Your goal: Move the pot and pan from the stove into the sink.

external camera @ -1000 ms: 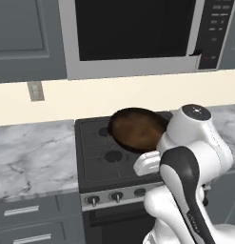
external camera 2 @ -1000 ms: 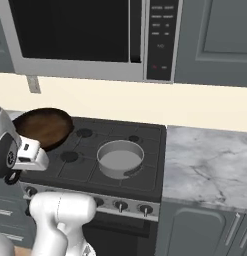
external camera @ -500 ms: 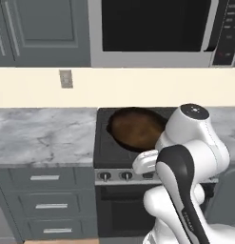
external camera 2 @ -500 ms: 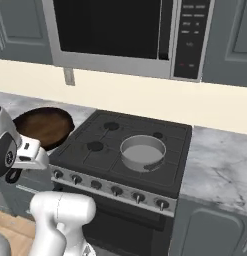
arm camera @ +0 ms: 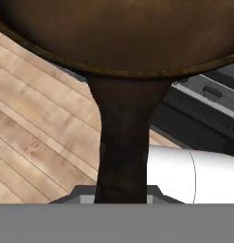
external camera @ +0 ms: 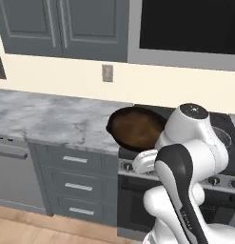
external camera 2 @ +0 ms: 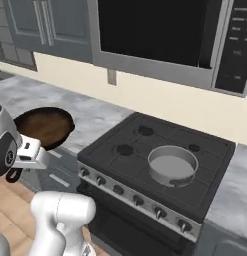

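The pan (external camera: 137, 127), a black skillet with a brownish inside, hangs in the air over the counter edge just left of the stove (external camera 2: 205, 182). My gripper (external camera 2: 36, 146) is shut on its short handle (arm camera: 122, 142), and the arm hides the fingers in both base views. In the hand view the pan (arm camera: 118, 33) spreads across the top and its handle runs down between the jaws. The silver-grey pot (external camera 2: 172, 164) sits on the stove's front right burner, far from the gripper. The sink is out of view.
A grey marble counter (external camera: 52, 119) runs left of the stove over grey drawers (external camera: 76, 183). A microwave (external camera 2: 160, 30) hangs above the stove, a wall outlet (external camera: 107, 73) beside it. Wooden floor (arm camera: 38, 123) lies below the pan.
The whole picture has shifted: the base has driven left, so stove and pot slid right in both base views. The pan stays held in the same place relative to the arm.
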